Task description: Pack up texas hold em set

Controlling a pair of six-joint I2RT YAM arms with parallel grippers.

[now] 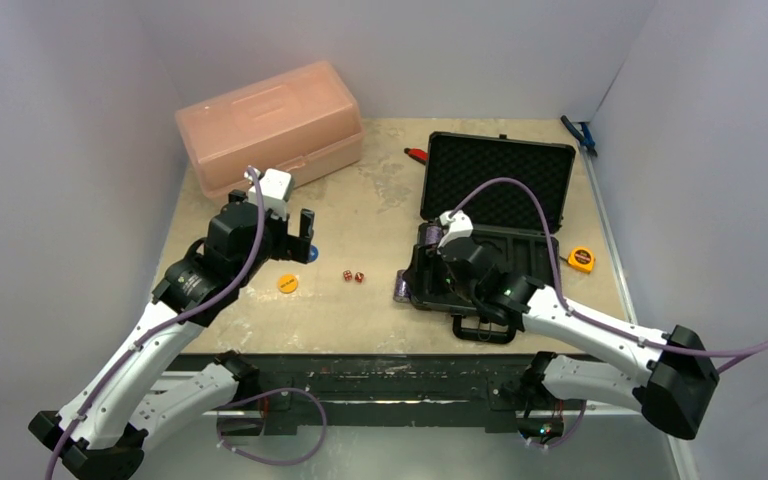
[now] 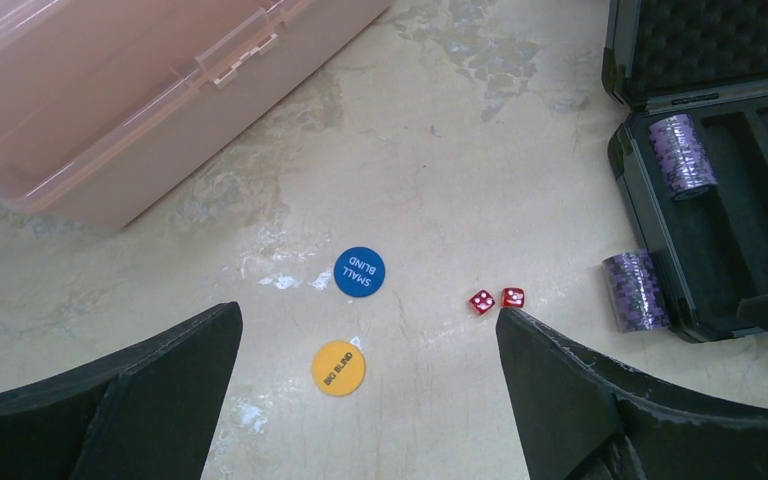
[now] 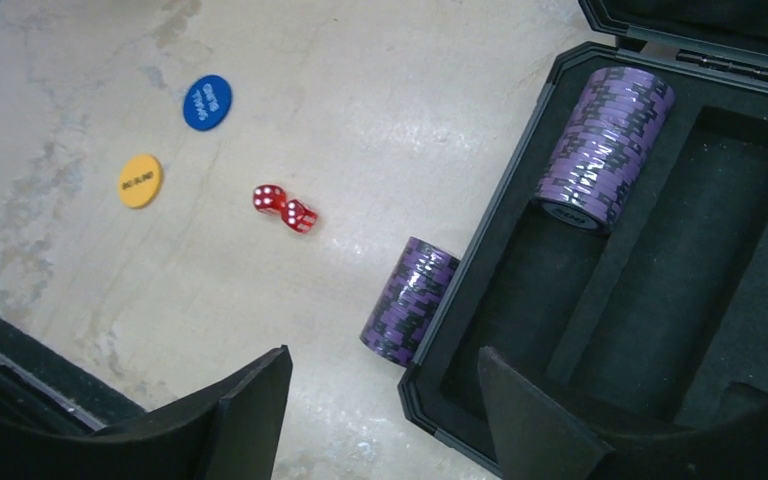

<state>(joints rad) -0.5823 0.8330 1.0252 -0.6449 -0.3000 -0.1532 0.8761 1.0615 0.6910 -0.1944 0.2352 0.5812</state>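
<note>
The case (image 1: 522, 248) lies open on the right half of the worktop (image 1: 380, 215). Its long axis runs left to right, its handle (image 1: 482, 331) points at the near edge, and its lid (image 1: 500, 178) stands up at the far side. We see hard black plastic with rounded corners, egg-crate foam in the lid and smooth foam cut into long straight slots in the base.

The inner stack (image 3: 605, 145), a ribbed purple cylinder of stripe-edged chips, lies on its side at the far end of the leftmost slot, its axis along the slot. The outer stack (image 3: 410, 300) lies on its side on the worktop, right against the case's left wall near the front corner and parallel to it.

Left of that, the dice (image 3: 285, 207), two small red cubes with white pips, sit corner to corner. Further left the orange disc (image 2: 338, 368) lies flat, printed BIG BLIND. A blue disc (image 2: 359, 271) marked SMALL BLIND lies just beyond it. The worktop is beige, mottled and worn.

The right tool (image 3: 385, 360) hovers over the case's front left corner, its black fingers apart and holding nothing. The left tool (image 2: 368, 318) hangs over the discs, spread wide and empty.

A translucent pink box (image 1: 270, 125), lidded and latched, sits at the far left, skewed to the worktop's edges. A yellow tape measure (image 1: 581, 259) lies just beside the case's right wall.
</note>
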